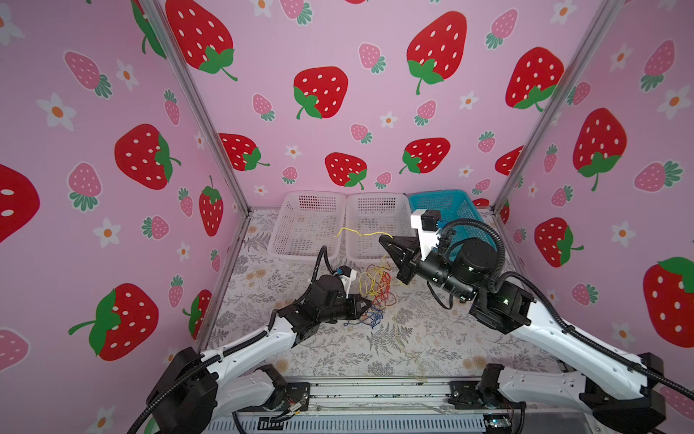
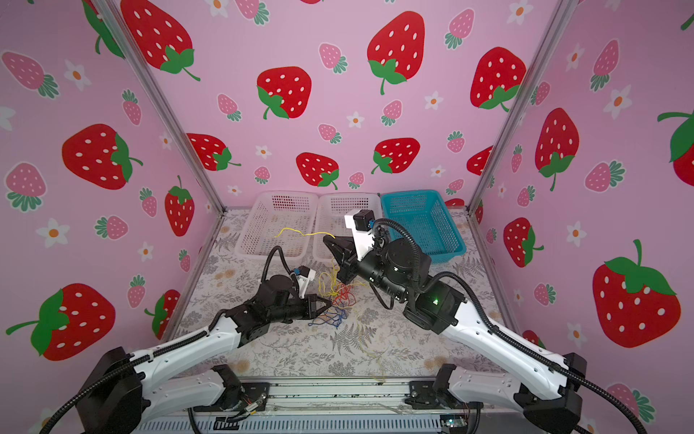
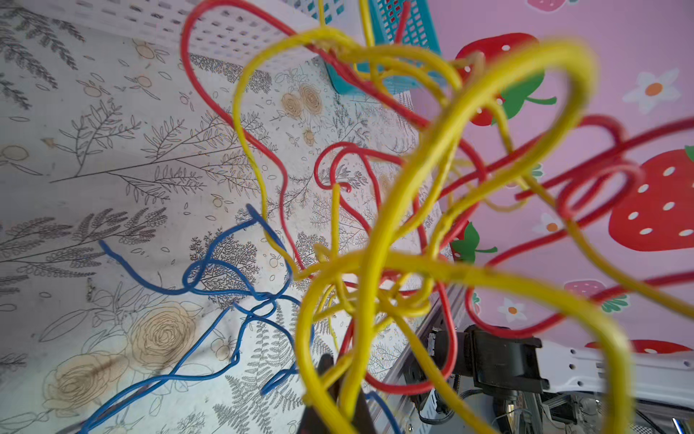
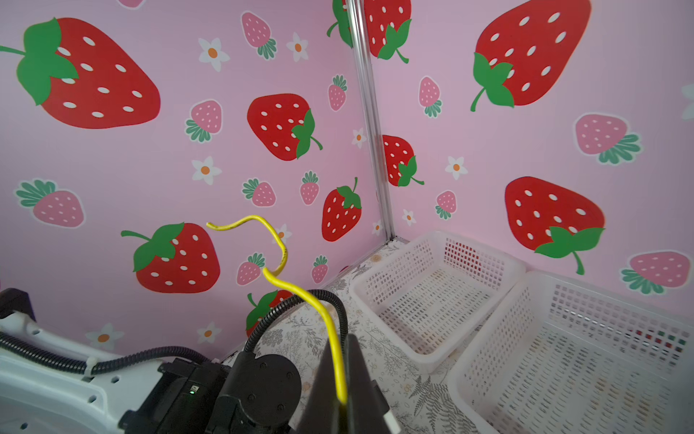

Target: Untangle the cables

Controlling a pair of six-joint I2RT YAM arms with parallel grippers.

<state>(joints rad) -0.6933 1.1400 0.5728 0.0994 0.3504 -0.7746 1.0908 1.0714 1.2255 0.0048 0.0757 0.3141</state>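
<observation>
The left claw (image 1: 367,303) is low over the counter (image 1: 338,357), which is covered with a pale sheet printed with grey ferns and flowers. Its black fingers (image 3: 326,370) are pressed together on yellow loops of the cables (image 1: 375,289), a loose tangle of thin yellow, red and dark blue wires. In the left wrist view the yellow loops come out directly from between the fingers. The tangle therefore begins at the tip of this claw and spreads away from it toward the right arm. The red cable (image 1: 385,293) is wound through the yellow loops just beyond the tip. The blue cable (image 1: 373,319) lies flat on the counter beside the tip, on the side nearer to the robot's base.

The right claw (image 1: 383,238) is raised above the counter, in front of the baskets. Its dark fingers (image 4: 319,390) are closed on a yellow cable (image 4: 278,244). The free end sticks out past the tip and curves in the air toward the left. In both top views, yellow strands hang from under this claw down into the tangle.

Behind the arms, two white perforated plastic baskets (image 1: 308,225) and one teal plastic basket (image 1: 450,203) stand in a row against the back wall.
</observation>
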